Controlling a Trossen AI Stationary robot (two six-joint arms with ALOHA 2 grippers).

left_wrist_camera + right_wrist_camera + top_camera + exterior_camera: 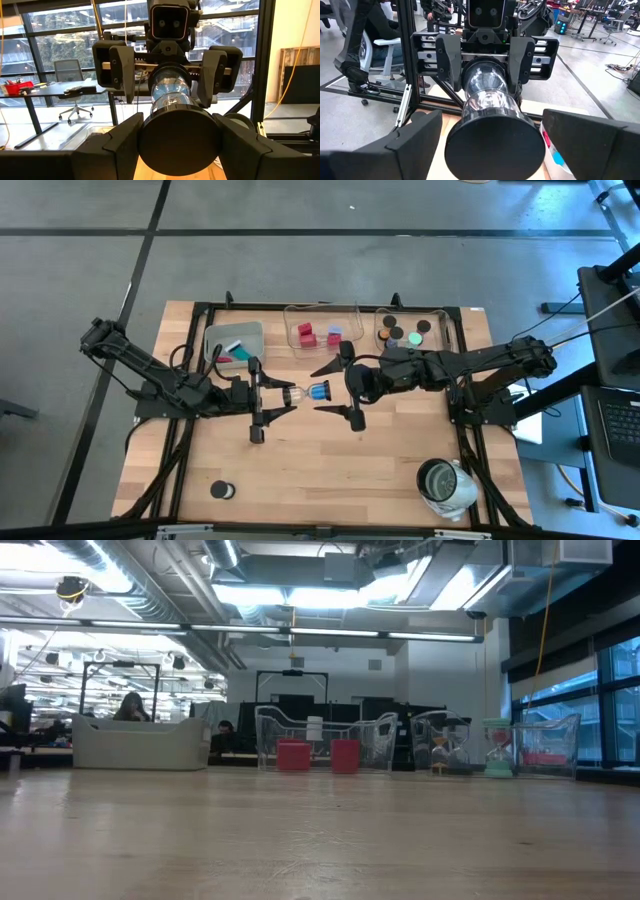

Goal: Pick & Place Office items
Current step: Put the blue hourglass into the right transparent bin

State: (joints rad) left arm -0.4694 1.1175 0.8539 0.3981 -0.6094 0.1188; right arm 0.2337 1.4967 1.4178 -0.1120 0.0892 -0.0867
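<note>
The left gripper (288, 394) is closed on one black end cap (180, 142) of an hourglass (487, 95). Its fingers (107, 145) press that cap from both sides and hold the piece level in the air above the table's middle.

Straight ahead of it, the right gripper (316, 390) faces the left one. It is spread wide, with the hourglass's other cap (495, 147) between its fingers and a clear gap on each side, so it touches nothing.

The hourglass is probably light, but it looks fragile. The clear bulbs seem to be glass or thin plastic, with a narrow waist that could snap under squeezing or twisting. The bulbs are also likely to be slippery.

The caps are the places to grip: dark, stiff, flat-ended discs with a rim for the pads to bear on. The right gripper should probably close squarely on its cap with modest force. The left should likely let go only once that hold is firm, since pulling from both ends would load the waist.

Beyond both grippers, at the table's far edge, a clear tray (322, 308) holds red blocks (306, 333).
</note>
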